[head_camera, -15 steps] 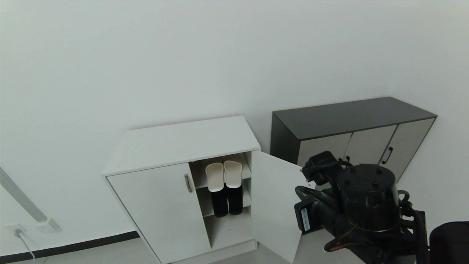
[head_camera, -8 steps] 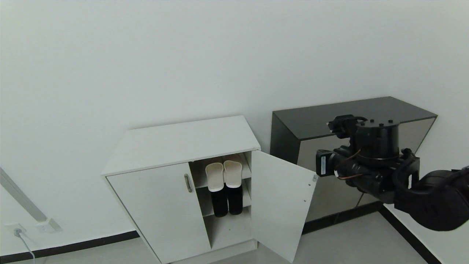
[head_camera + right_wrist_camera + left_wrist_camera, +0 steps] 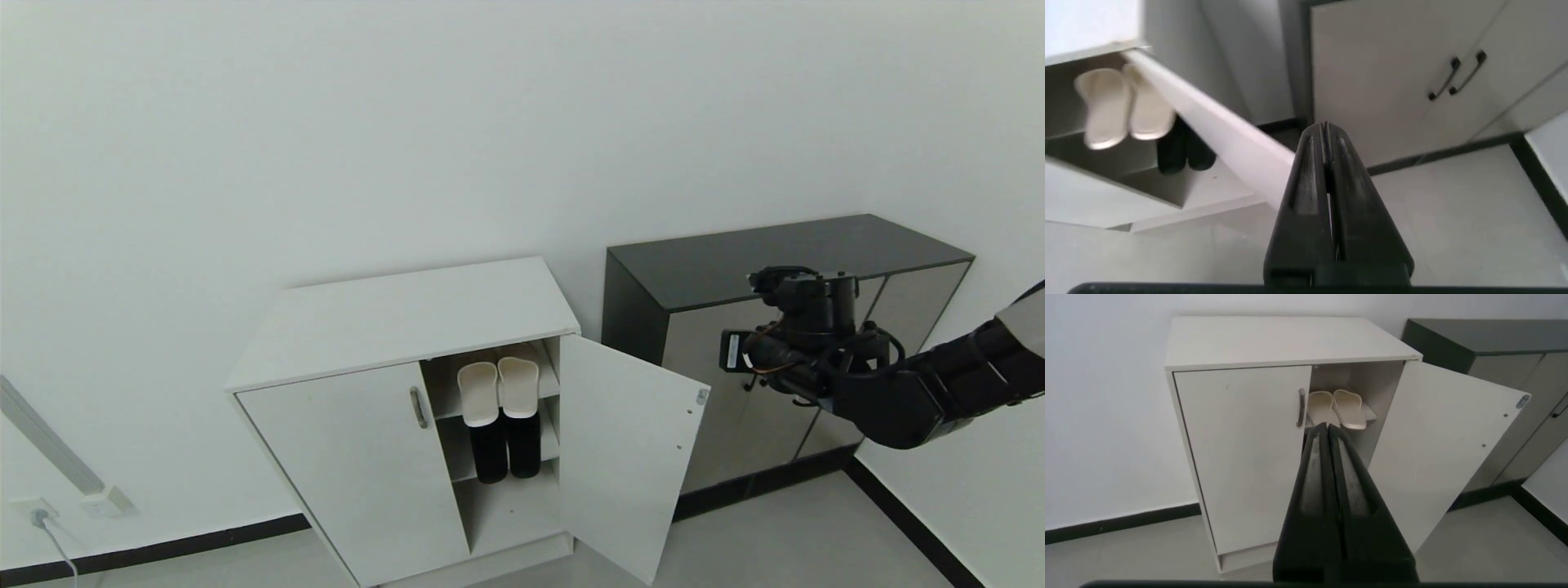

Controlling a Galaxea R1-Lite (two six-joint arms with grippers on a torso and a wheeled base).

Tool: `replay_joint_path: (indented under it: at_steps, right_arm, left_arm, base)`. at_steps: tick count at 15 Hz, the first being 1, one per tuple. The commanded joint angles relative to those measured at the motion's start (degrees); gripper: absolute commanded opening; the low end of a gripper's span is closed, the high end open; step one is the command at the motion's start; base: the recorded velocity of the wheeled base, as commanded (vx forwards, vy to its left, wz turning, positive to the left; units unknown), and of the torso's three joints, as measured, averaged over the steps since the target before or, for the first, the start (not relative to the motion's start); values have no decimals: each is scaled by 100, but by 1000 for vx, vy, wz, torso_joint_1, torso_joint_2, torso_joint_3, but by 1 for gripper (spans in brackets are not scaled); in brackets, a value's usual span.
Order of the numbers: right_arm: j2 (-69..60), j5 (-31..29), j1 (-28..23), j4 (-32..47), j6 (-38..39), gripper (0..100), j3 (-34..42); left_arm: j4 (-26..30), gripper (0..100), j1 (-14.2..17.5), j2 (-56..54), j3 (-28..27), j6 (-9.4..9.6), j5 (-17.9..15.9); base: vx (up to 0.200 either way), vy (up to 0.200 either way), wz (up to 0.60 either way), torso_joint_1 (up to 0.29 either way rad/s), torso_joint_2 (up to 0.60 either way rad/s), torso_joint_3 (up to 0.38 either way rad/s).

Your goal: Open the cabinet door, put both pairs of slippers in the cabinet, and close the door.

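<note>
Both sets of fingers, right fingers and left fingers, are pressed together with nothing in them. White slippers and black slippers sit inside the cabinet. Its open door hangs near, at 8 o'clock from the right fingers. A push might slip off the door's edge and leave it open.

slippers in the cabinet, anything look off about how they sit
Slightly. The white slippers on the upper shelf seem to stick out past its front edge, over the black slippers below. The door stands open, and the overhang might catch it on closing. Nothing looks spilled or damaged.
</note>
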Motion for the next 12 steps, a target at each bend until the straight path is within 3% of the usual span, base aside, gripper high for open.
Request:
replay_joint_path:
  at_steps: [1,12]
  right_arm:
    - [404,34,-44,4,94,0,-152]
    - [1195,34,-80,-172,410,0,-582]
  left_arm:
    - [0,0,0,0,1,-1,0]
    - [0,0,0,9,1,-1,0]
  base:
    - [0,0,0,0,0,0]
    - [0,0,0,0,0,0]
